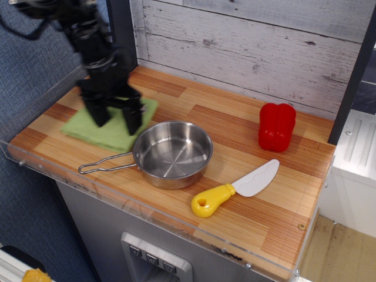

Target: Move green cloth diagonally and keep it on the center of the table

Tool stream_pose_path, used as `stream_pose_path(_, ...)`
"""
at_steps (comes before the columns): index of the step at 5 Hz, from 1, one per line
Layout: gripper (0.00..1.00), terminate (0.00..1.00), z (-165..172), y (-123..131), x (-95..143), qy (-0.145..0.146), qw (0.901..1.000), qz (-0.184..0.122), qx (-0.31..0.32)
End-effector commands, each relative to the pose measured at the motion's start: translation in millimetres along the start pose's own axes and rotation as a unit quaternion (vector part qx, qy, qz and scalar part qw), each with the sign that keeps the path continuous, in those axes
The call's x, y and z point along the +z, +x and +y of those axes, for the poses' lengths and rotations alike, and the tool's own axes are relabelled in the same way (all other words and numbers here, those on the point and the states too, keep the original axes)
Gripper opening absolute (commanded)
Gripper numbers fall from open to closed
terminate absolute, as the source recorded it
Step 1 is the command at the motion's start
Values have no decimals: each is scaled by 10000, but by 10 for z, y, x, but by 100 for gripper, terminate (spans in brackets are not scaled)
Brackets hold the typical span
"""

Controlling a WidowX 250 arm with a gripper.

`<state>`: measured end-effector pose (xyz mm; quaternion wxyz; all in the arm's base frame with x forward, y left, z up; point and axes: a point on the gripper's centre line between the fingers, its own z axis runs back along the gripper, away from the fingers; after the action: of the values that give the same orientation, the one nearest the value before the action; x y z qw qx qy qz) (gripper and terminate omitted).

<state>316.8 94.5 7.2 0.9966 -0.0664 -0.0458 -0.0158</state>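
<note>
Beneath the gripper (117,116) lies the green cloth (107,130), beside the steel pan (173,154). Its fingers (133,118) press down spread apart on the cloth.

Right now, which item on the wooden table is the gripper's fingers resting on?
The light green folded cloth at the table's back left. The black gripper stands on it; the steel pan, yellow-handled knife and red pepper lie apart.

black arm (88,35), blocky black gripper (117,117)
</note>
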Motion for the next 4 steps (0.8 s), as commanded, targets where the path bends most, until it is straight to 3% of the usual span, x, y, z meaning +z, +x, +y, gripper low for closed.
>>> stream_pose_path(1,100,0,-243,431,-126,-373,9986,215,-294)
stream_pose_path(3,100,0,-87,718,15,81,9992,52,-400)
stream_pose_path(4,100,0,-92,705,44,105,9993,45,-370)
